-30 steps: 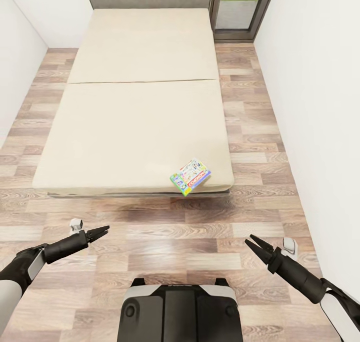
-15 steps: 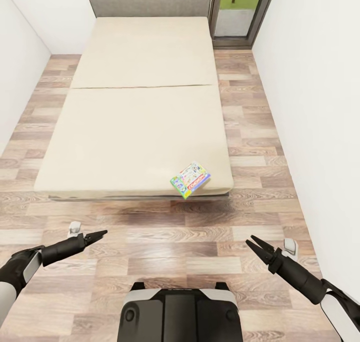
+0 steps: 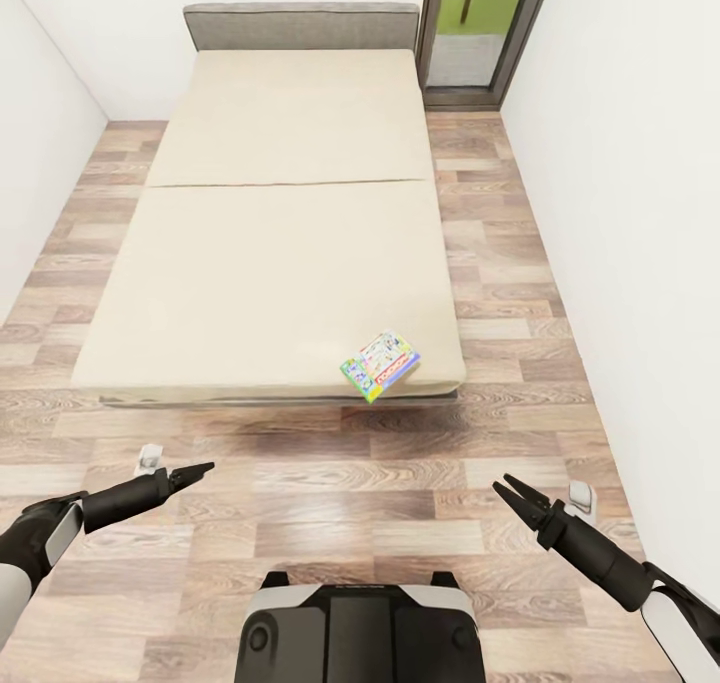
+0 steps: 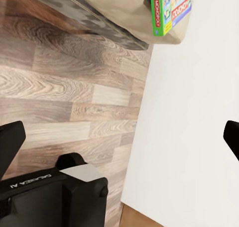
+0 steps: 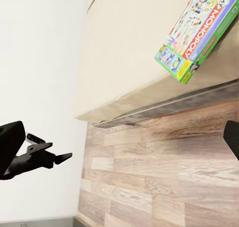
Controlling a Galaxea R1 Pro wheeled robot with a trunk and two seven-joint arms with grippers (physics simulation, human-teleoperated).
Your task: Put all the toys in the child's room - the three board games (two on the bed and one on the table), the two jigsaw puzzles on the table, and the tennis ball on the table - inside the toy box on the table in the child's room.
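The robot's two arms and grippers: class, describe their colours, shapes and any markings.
Both forearms are matte black tapering tubes that join pale grey-white upper segments. The left gripper and the right gripper each end in two slim, pointed black fingers. A small pale grey block sits beside each wrist. No lettering can be made out on the arms.

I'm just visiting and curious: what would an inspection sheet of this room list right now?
Surface: beige bed, bare apart from one box; wood plank floor in front.
Job's things: Monopoly board game at the bed's near edge, one corner overhanging.
Clutter: nothing seen.
Grippers: left gripper open, right gripper open; both empty, over the floor short of the bed.
Cables: nothing seen.
Surroundings: white walls, grey headboard, dark-framed window at the far right.
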